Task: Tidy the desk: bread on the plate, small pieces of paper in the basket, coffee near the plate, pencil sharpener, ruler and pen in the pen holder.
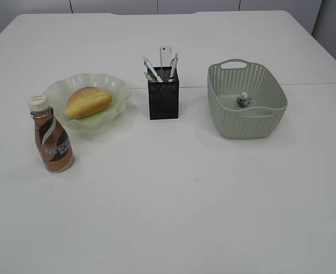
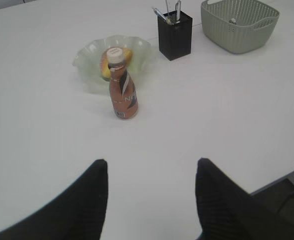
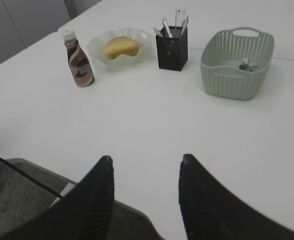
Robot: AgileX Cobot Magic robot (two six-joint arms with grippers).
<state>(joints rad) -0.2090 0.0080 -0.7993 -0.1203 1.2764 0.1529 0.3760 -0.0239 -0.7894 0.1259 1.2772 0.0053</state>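
Observation:
The bread (image 1: 88,101) lies on the pale green plate (image 1: 116,91). The brown coffee bottle (image 1: 52,137) stands upright just in front of the plate's left side. The black pen holder (image 1: 164,100) holds a ruler (image 1: 166,57) and pens (image 1: 152,69). The green basket (image 1: 264,123) holds a small crumpled paper (image 1: 244,100). Neither gripper shows in the exterior view. My left gripper (image 2: 151,162) is open and empty, well short of the bottle (image 2: 123,85). My right gripper (image 3: 147,159) is open and empty above the table's near edge.
The white table (image 1: 173,200) has a seam running across behind the basket. In the right wrist view the table's front edge and grey floor (image 3: 17,200) with a black cable show at the lower left.

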